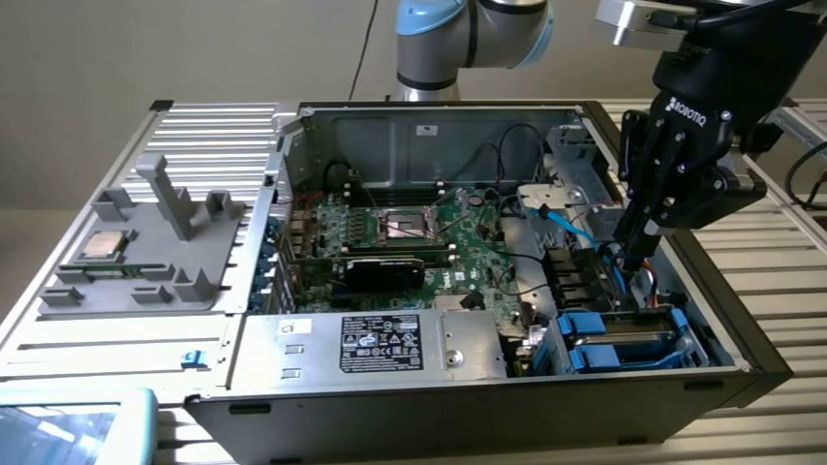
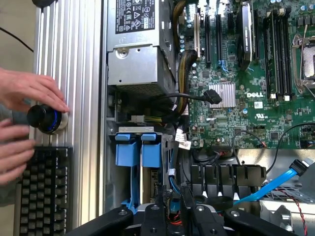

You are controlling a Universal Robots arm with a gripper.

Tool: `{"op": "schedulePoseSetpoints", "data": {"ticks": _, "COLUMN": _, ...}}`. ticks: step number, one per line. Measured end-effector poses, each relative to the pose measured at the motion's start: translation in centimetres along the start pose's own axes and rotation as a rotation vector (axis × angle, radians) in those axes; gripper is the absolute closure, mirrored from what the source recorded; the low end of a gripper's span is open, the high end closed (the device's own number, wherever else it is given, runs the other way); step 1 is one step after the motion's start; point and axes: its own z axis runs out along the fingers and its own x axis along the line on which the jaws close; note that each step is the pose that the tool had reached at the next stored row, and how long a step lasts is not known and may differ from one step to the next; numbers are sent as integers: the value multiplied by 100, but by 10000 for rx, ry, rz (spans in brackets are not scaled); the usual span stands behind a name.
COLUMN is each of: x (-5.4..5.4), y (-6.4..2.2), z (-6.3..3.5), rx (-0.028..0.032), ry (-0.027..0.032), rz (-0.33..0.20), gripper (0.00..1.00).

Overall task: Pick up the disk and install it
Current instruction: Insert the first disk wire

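Sitting in the drive bay at the front corner of the open PC case (image 1: 723,378), the disk (image 1: 629,341) shows its blue carrier and a silver strip of its body; in the wrist view the disk (image 2: 137,153) appears as two blue tabs side by side, just next to the silver power supply (image 2: 139,63).

Gripper (image 1: 642,254) hangs above the bay, fingertips down inside the case near the blue SATA cable (image 1: 566,225), clear of the disk. Fingers are narrowed with a gap between them and nothing visibly pinched: cannot tell whether it is clenched or released.

Motherboard (image 1: 413,242) with the open CPU socket lies toward the exterior view's left of the bay. Grey fixture tray (image 1: 155,262) with a CPU chip (image 1: 104,245) sits on the table outside the case.

Wrist view: a person's hand (image 2: 29,91) on a black knob (image 2: 44,118), keyboard (image 2: 42,191) beside it.
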Motion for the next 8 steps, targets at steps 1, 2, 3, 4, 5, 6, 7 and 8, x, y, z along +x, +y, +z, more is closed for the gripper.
{"op": "schedulePoseSetpoints", "data": {"ticks": 1, "x": 0, "y": 0, "z": 0, "rx": 0, "ry": 0, "rz": 0, "gripper": 75}}
{"op": "schedulePoseSetpoints", "data": {"ticks": 2, "x": 0, "y": 0, "z": 0, "rx": 0, "ry": 0, "rz": 0, "gripper": 75}}
{"op": "schedulePoseSetpoints", "data": {"ticks": 3, "x": 0, "y": 0, "z": 0, "rx": 0, "ry": 1, "rz": 0, "gripper": 75}}
{"op": "schedulePoseSetpoints", "data": {"ticks": 4, "x": 0, "y": 0, "z": 0, "rx": 0, "ry": 0, "rz": 0, "gripper": 75}}
{"op": "schedulePoseSetpoints", "data": {"ticks": 5, "x": 0, "y": 0, "z": 0, "rx": 0, "ry": 0, "rz": 0, "gripper": 75}}
{"op": "schedulePoseSetpoints", "data": {"ticks": 6, "x": 0, "y": 0, "z": 0, "rx": 0, "ry": 0, "rz": 0, "gripper": 75}}
{"op": "schedulePoseSetpoints", "data": {"ticks": 7, "x": -2, "y": 0, "z": 3, "rx": 0, "ry": 7, "rz": 1, "gripper": 75}}
{"op": "schedulePoseSetpoints", "data": {"ticks": 8, "x": -9, "y": 0, "z": 7, "rx": 1, "ry": 40, "rz": 4, "gripper": 75}}
